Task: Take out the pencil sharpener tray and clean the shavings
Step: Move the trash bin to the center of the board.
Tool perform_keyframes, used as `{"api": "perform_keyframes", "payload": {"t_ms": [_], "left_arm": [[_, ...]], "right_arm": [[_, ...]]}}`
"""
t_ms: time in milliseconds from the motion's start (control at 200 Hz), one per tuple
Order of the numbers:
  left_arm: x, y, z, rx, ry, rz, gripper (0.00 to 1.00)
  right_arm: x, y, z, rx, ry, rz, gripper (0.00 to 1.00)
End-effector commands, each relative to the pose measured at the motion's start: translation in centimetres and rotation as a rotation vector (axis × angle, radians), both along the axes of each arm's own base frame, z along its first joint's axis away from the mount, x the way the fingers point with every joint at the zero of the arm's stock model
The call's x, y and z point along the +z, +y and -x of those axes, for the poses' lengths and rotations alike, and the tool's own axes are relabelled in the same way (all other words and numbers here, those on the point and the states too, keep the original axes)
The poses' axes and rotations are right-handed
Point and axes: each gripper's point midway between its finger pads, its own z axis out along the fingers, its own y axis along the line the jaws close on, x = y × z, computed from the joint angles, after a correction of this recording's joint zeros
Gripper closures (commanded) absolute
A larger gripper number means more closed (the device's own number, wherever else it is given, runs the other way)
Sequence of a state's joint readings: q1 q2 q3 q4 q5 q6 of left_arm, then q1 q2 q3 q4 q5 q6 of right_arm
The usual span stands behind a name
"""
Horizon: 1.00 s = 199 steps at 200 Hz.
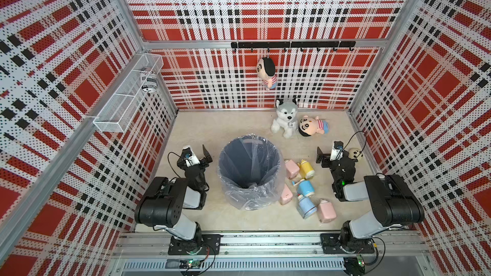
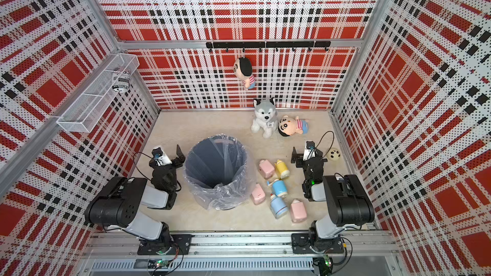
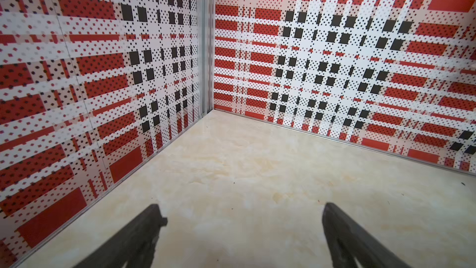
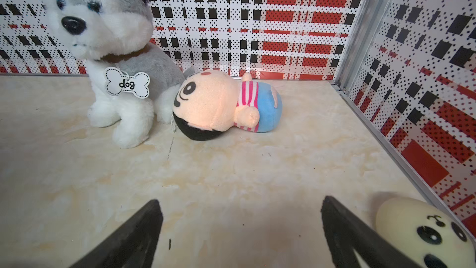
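Left gripper (image 3: 241, 213) gapes over bare desk (image 3: 257, 163), bin (image 1: 236, 163) sits mid-frame, pencil sharpeners (image 1: 305, 188) lie just right of it, right gripper (image 4: 240, 210) is wide apart too, so I'd pin one body and slide its tray straight out.

The left arm (image 1: 159, 205) and right arm (image 1: 393, 203) are built of black joint housings and pale grey links, are mounted on black base plates (image 1: 212, 242), are fitted with white-cased wrist cameras (image 1: 190, 156) trailed by thin black cables (image 1: 358, 131), and are ended by black tapered claw fingers (image 3: 139, 238), a green light (image 1: 343, 182) being shown on the right.
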State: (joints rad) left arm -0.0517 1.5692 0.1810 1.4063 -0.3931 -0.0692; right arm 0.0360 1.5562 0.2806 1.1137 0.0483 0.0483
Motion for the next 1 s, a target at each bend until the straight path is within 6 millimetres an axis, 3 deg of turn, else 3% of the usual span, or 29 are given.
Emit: {"api": "perform_keyframes", "payload": {"t_ms": [0,812,992], "left_arm": [[0.9,0.3,-0.2,0.013,-0.032,-0.01,0.02],[0.9,0.2,-0.2,0.011,-0.034,-0.008,0.02],[2.3,0.6,2.7,0.058,-0.11,-0.009,0.02]], "right_arm": [[0.7,-0.4,-0.5,-0.01,-0.028,0.003,0.0],[0.8,-0.4,-0.5,-0.01,-0.031,0.003,0.0],[1.4,-0.6,-0.1,-0.024,-0.058,0.007,0.0]]}}
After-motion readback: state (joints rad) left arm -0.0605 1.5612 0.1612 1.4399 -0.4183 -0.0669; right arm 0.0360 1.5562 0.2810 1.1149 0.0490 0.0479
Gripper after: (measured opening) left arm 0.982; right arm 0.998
